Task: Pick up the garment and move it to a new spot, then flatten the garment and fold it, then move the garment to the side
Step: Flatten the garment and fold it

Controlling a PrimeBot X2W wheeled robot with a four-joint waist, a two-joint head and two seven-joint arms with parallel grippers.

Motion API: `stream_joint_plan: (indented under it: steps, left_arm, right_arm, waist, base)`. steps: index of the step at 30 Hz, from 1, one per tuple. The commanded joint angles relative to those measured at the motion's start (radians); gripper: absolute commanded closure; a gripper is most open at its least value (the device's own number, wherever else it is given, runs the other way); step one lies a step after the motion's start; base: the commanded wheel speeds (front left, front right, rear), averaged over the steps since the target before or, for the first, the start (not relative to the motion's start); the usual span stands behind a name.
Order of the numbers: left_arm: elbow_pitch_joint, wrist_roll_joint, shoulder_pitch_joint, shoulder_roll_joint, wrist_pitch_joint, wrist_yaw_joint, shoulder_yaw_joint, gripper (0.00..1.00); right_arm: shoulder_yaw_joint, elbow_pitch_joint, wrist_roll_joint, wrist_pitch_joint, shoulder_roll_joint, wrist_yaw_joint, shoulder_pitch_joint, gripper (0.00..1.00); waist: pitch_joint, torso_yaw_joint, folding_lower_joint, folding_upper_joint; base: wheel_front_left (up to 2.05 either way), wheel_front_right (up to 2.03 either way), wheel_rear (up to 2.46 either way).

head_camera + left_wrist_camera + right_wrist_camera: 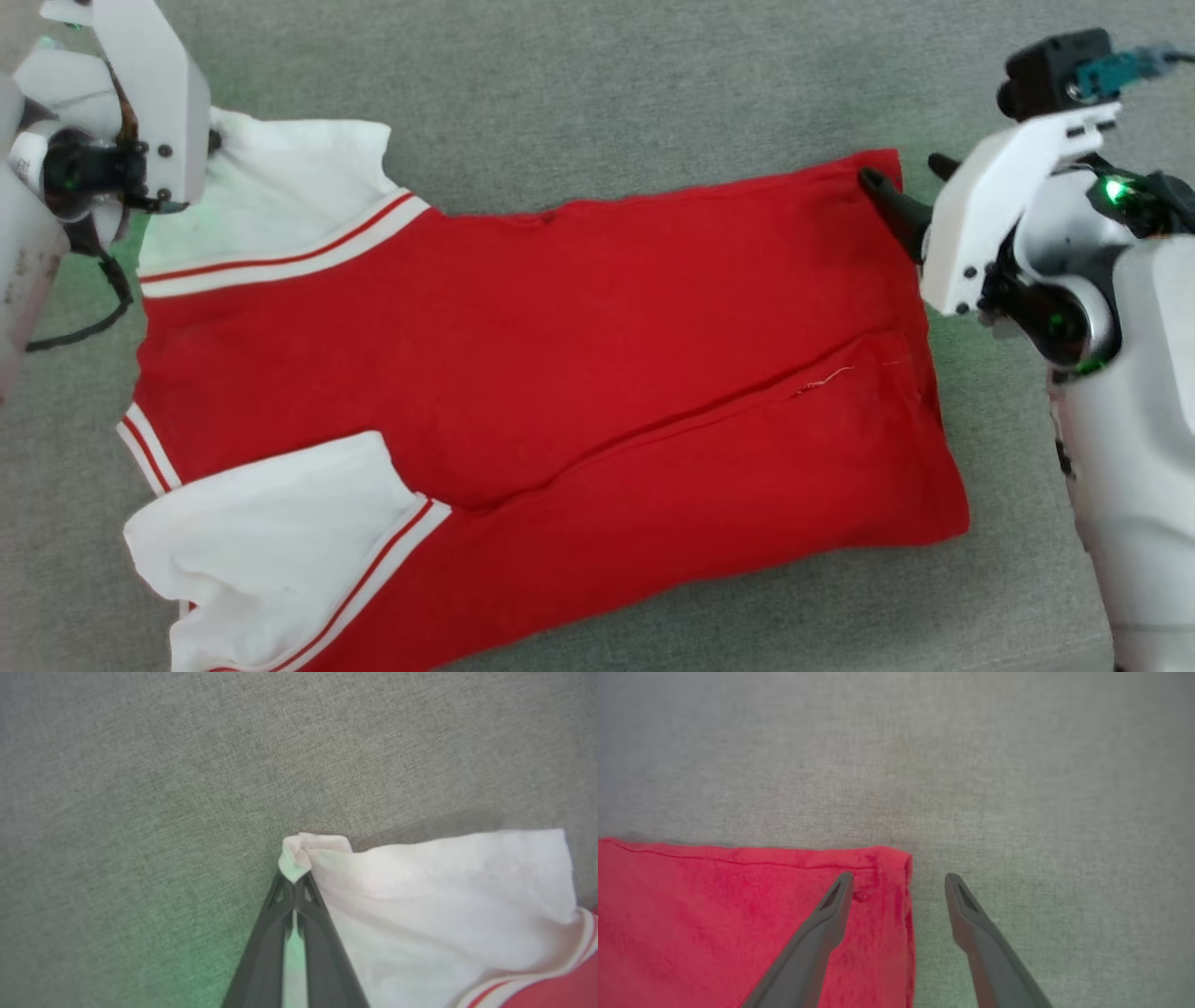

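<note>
Station check, as I see it from the remote desk.

Item: the garment point(523, 355) lies spread on the grey fabric surface point(597, 84), its red body running across the head view. The collar end is toward my left arm and the hem toward my right. The far white sleeve point(289, 187) lies at the upper left and the near white sleeve point(271, 541) at the lower left, each joined to the red by striped trim point(280, 261). A long diagonal crease point(672, 415) crosses the near half of the body. The cloth is otherwise fairly flat.

Left gripper point(294, 879): closed on the garment. In the left wrist view the two dark fingers are pressed together, with a small tuft of white cloth bunched just past their tips. It is the outer corner of the far sleeve. In the head view the white wrist housing covers all but a dark fingertip.

Right gripper point(900, 877): jaws spread wide, holding nothing. In the right wrist view one finger point(831, 910) sits over the red hem corner and the other point(971, 914) over bare grey surface, so the garment's side edge runs between them. In the head view this gripper point(901, 170) is at the far hem corner. I cannot tell whether either fingertip touches the cloth.
</note>
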Motion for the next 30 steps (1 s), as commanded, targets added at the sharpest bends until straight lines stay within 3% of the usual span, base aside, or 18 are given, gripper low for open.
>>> stream_joint_plan:
  steps: [1, 6, 7, 8, 18, 30]
  left_arm:
    - [0.005, -0.004, 0.014, -0.003, 0.001, 0.002, -0.009, 1.00]
    - [-0.012, -0.012, 0.011, -0.004, -0.010, 0.002, -0.017, 1.00]
    - [-0.015, -0.014, 0.010, -0.004, -0.015, 0.002, -0.018, 1.00]
    - [-0.019, -0.017, 0.010, -0.004, -0.021, 0.002, -0.018, 1.00]
    - [-0.063, -0.046, 0.006, -0.013, -0.072, 0.001, -0.022, 1.00]
    - [-0.160, -0.084, 0.007, 0.013, -0.056, 0.001, -0.050, 1.00]
  right_arm:
    - [0.004, 0.019, 0.010, 0.011, -0.003, -0.002, -0.016, 0.00]
    - [0.049, 0.186, 0.064, 0.107, 0.003, -0.002, -0.107, 0.00]
    - [0.066, 0.214, 0.079, 0.130, 0.004, -0.001, -0.118, 0.14]
    - [0.082, 0.237, 0.095, 0.151, 0.004, -0.001, -0.127, 1.00]
    - [0.173, 0.299, 0.112, 0.113, -0.073, -0.002, -0.194, 1.00]
    - [0.268, 0.188, 0.163, 0.049, -0.215, -0.002, -0.114, 1.00]
  waist:
    - [0.003, 0.004, 0.0000, 0.0000]
    - [0.006, 0.012, 0.0000, 0.0000]
    - [0.006, 0.013, 0.0000, 0.0000]
    - [0.006, 0.015, 0.0000, 0.0000]
    - [-0.037, 0.052, 0.0000, 0.0000]
    - [-0.153, 0.132, 0.0000, 0.0000]
  base:
    - [0.00, 0.00, 0.00]
    - [0.00, 0.00, 0.00]
    - [0.00, 0.00, 0.00]
    - [0.00, 0.00, 0.00]
    - [0.00, 0.00, 0.00]
    - [0.00, 0.00, 0.00]
